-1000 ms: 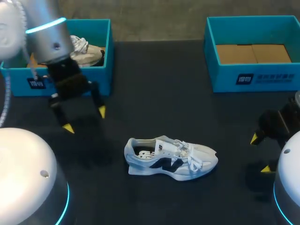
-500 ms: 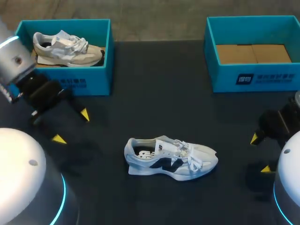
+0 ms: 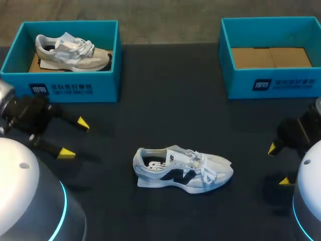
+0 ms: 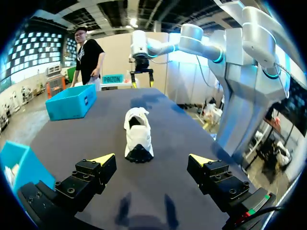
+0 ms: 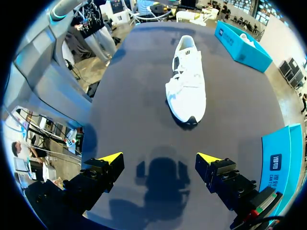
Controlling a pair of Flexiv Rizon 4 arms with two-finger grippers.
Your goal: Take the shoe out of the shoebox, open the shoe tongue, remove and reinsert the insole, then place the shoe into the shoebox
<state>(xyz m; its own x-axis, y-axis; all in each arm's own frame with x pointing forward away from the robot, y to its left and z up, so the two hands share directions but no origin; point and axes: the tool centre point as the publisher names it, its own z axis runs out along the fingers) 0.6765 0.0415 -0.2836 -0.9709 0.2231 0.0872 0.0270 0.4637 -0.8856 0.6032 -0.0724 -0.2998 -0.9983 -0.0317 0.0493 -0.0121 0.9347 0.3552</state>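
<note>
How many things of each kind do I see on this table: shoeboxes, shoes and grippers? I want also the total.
Shoeboxes: 2 (left shoebox, right shoebox)
Shoes: 2 (boxed shoe, table shoe)
Grippers: 2 (left gripper, right gripper)
Total: 6

Two white lace-up sneakers (image 3: pixel 183 171), probably a matching pair, and two open teal cardboard shoeboxes (image 3: pixel 105 88).
</note>
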